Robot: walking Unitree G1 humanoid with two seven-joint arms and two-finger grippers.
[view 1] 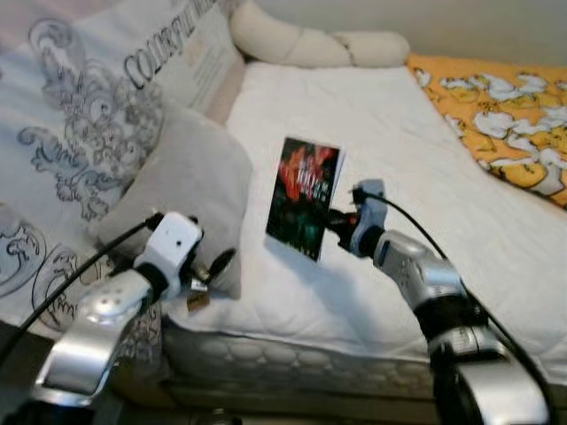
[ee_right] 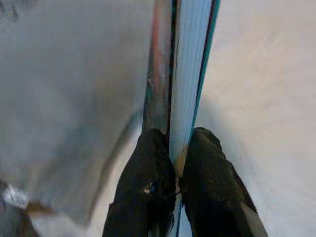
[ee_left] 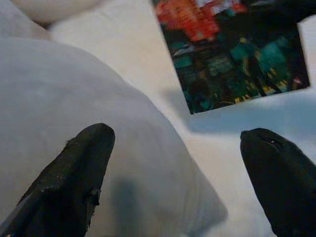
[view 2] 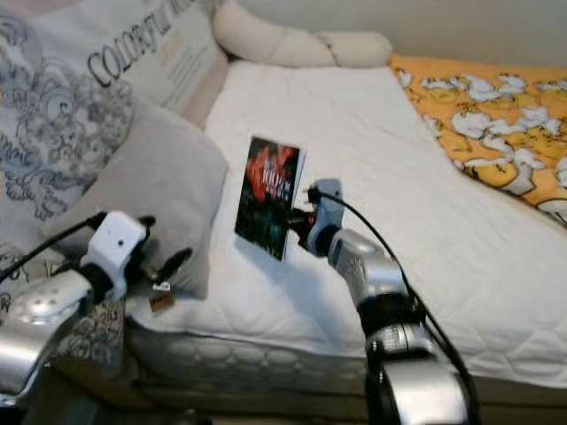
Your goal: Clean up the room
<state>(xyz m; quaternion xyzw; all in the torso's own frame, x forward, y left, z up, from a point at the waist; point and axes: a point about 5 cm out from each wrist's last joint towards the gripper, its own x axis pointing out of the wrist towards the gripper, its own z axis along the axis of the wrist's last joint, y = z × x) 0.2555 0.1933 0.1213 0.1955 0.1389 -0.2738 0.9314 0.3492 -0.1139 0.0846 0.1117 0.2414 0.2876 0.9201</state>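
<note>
A bed with a white quilted mattress (view 1: 399,177) is stretching across the room toward a pale wall. Above the middle of it a book (view 1: 304,197) with a dark cover marked in red and teal is standing nearly upright, lifted off the sheet. The right gripper (ee_right: 177,163) is pinching the book's right edge, one black finger pressing the cover and the other the back, with the pale page block showing between them. Just beside the book, toward the robot's left, a plain grey pillow (view 1: 182,190) is leaning against a larger white pillow (view 1: 97,115) printed with grey scrollwork and lettering. The left gripper (ee_left: 173,163) is hovering over the grey pillow's near corner, its fingers spread wide and holding nothing. An orange blanket (view 1: 500,115) patterned with white figures is lying across the far right of the mattress, and a cream bolster (view 1: 310,42) is resting along the head of the bed.
</note>
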